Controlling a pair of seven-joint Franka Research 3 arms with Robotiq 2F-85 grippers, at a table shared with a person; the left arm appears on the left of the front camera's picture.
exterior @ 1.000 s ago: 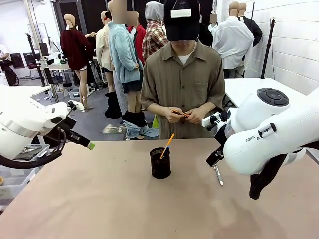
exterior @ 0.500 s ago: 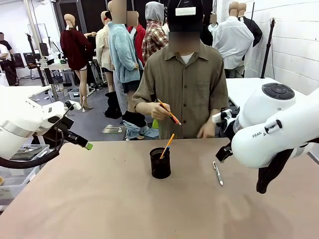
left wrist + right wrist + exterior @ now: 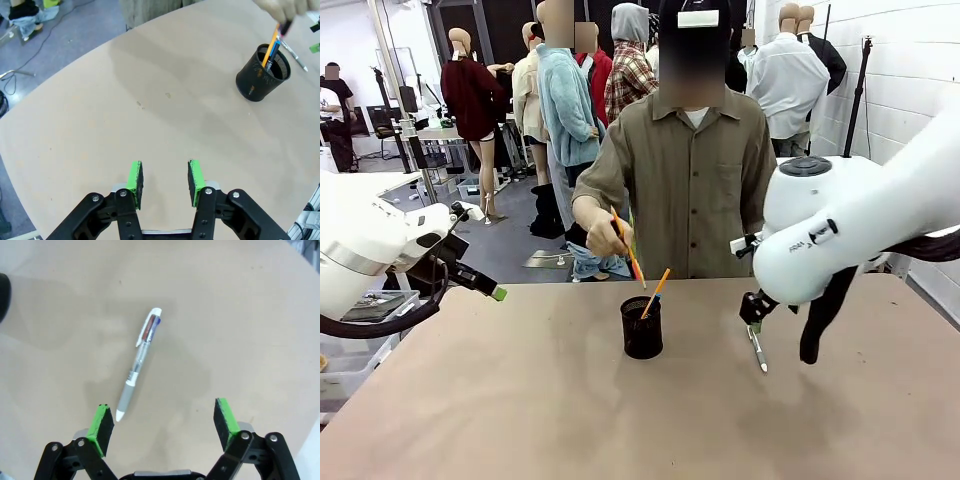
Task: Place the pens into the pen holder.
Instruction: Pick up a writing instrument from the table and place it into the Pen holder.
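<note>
Our right gripper (image 3: pixel 163 426) hangs low over the table (image 3: pixel 240 315) with its fingers pointing down. We think that is so it can drop onto the silver-grey pen (image 3: pixel 140 361) and pick it up. Its jaws are wide open and hold nothing. The pen lies flat just ahead of the fingers, with its white tip just beside one green pad (image 3: pixel 103 423). We cannot tell if they touch. It lies slanted across the gap, so the wrist may need to turn a bit. The pen holder (image 3: pixel 641 328) stands off to one side of this gripper, near but apart, with the orange-yellow pen (image 3: pixel 657 291) leaning inside it. The person's hand (image 3: pixel 607 238) holds a third pen (image 3: pixel 629 257) tip-down right above the pen holder, likely to drop it in. Our left gripper (image 3: pixel 165 181) hovers far from the pen holder, over bare table, its jaws partly open and holding nothing.
</note>
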